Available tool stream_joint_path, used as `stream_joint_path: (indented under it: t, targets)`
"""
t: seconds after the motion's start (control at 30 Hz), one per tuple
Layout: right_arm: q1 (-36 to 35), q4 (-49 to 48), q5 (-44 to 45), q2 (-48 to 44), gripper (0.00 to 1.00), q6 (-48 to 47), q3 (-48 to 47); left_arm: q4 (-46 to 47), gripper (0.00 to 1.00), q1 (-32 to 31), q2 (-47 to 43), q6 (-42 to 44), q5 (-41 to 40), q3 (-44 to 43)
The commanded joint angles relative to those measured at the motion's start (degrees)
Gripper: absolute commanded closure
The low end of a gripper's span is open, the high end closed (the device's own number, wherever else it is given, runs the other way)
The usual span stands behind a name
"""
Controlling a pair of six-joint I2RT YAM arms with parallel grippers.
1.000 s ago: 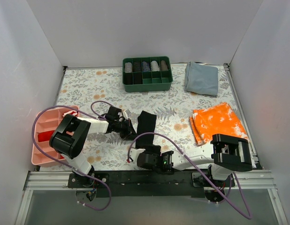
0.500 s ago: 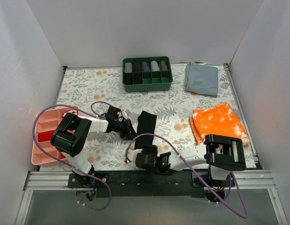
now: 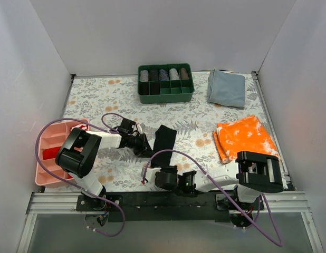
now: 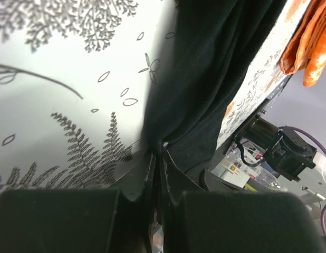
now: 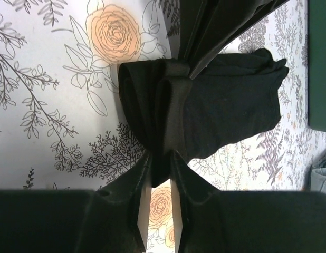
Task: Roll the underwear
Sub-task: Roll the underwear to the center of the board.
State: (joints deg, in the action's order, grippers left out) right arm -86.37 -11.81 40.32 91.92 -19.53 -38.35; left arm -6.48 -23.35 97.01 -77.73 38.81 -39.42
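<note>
The black underwear (image 3: 163, 143) lies as a narrow folded strip in the middle of the floral table, running from far to near. My left gripper (image 3: 147, 149) is shut on its left edge; the left wrist view shows the black fabric (image 4: 205, 68) pinched between the jaws (image 4: 159, 153). My right gripper (image 3: 164, 169) is shut on the strip's near end. In the right wrist view the underwear (image 5: 221, 105) bunches into a fold at the fingertips (image 5: 162, 158).
An orange patterned cloth (image 3: 243, 137) lies at the right. A grey-blue folded cloth (image 3: 226, 87) sits at the back right. A green divided box (image 3: 165, 83) with rolled items stands at the back. A pink tray (image 3: 51, 153) sits at the left edge.
Little has changed. The right arm's base link has swung slightly right. The near end of the underwear is now gripped, the left gripper has shifted slightly.
</note>
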Motion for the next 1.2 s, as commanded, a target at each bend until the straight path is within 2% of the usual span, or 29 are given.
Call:
stream_joint_path:
  t: [0.0, 0.03, 0.2, 0.3, 0.4, 0.47, 0.63, 0.97, 1.17]
  targets:
    - [-0.1, -1.9, -1.6, -2.8, 0.79, 1.6, -0.2, -7.4, 1.00, 0.8, -0.3, 3.6, -13.8, 0.9]
    - [0.0, -1.5, -1.9, -3.0, 0.83, 1.8, -0.7, -7.4, 1.00, 0.9, -0.6, 3.6, -14.0, 0.9]
    - [1.4, 3.0, -6.6, -4.1, 0.93, 3.8, -2.6, -8.1, 0.99, 0.9, -1.8, 3.0, -15.3, 0.9]
    - [2.4, 5.3, -10.4, -4.4, 0.94, 4.8, -3.6, -8.3, 0.96, 0.9, -2.6, 2.6, -16.4, 1.1]
    - [3.8, 7.3, -14.8, -4.3, 0.95, 6.2, -4.6, -9.0, 0.82, 0.9, -3.6, 2.1, -18.2, 1.0]
    - [4.8, 8.1, -17.9, -4.1, 0.96, 6.9, -5.4, -9.4, 0.80, 1.0, -4.7, 1.7, -19.2, 1.0]
    - [8.7, 10.1, -25.6, -4.2, 0.98, 8.9, -6.4, -9.5, 0.62, 1.2, -8.8, -0.1, -22.9, 1.4]
    - [16.3, 8.7, -40.0, -8.0, 0.99, 13.2, -5.9, -7.7, 0.59, 1.3, -19.7, -3.3, -25.6, 4.5]
    - [22.6, 7.8, -54.4, -9.4, 0.99, 15.6, -5.3, -5.2, 0.58, 1.3, -25.9, -3.9, -24.8, 6.9]
